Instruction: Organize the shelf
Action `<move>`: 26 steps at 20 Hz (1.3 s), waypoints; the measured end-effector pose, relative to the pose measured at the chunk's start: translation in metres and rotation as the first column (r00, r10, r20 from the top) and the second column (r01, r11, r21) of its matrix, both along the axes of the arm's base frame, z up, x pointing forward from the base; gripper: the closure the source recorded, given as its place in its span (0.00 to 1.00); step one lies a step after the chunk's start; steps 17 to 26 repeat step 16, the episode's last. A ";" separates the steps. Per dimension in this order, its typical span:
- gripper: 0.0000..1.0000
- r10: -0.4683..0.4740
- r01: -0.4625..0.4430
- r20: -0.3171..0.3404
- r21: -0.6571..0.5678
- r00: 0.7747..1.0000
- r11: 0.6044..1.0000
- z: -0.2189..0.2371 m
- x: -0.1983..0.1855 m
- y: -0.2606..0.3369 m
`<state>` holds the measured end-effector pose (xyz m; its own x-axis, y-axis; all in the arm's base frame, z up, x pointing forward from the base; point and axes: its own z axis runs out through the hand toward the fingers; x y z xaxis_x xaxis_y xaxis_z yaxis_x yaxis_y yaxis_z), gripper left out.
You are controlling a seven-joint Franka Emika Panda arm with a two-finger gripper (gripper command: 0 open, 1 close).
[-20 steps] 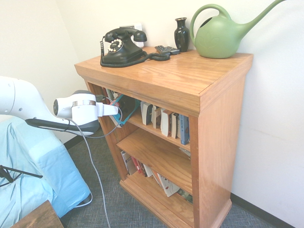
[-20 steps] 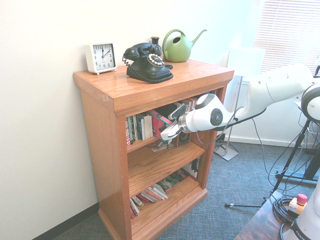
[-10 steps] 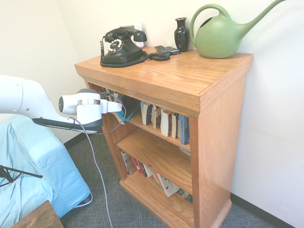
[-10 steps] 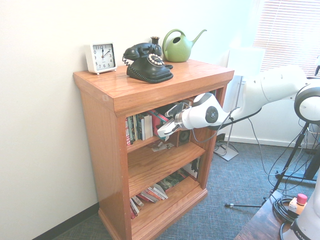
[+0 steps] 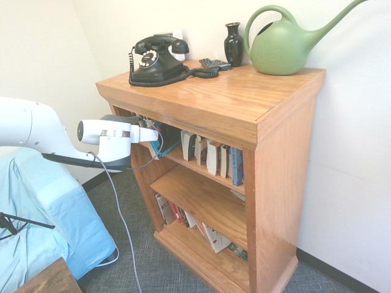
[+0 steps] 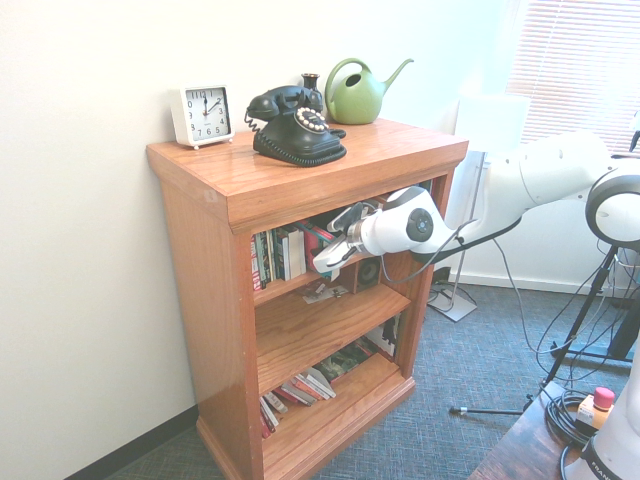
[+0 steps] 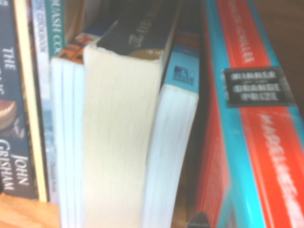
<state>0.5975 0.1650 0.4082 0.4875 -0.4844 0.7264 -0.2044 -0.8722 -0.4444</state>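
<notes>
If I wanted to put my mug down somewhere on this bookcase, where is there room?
The front of the bookcase top is bare, ahead of the telephone, vase and watering can. The middle shelf is mostly bare too. The upper row of books is crowded, with the gripper there.

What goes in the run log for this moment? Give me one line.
gripper: at top book row | shelf: books uneven, some leaning | wrist view: red-and-teal book beside thick paperback, fore-edge out
</notes>
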 end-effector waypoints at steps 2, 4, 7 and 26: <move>0.00 0.002 -0.002 0.004 0.000 1.000 1.000 0.005 0.003 0.000; 0.00 0.009 -0.009 0.002 0.003 1.000 1.000 0.009 0.004 0.001; 0.00 0.022 -0.022 -0.002 0.011 1.000 1.000 0.015 -0.003 -0.001; 0.00 0.019 -0.017 -0.084 0.024 0.996 1.000 0.007 -0.105 -0.026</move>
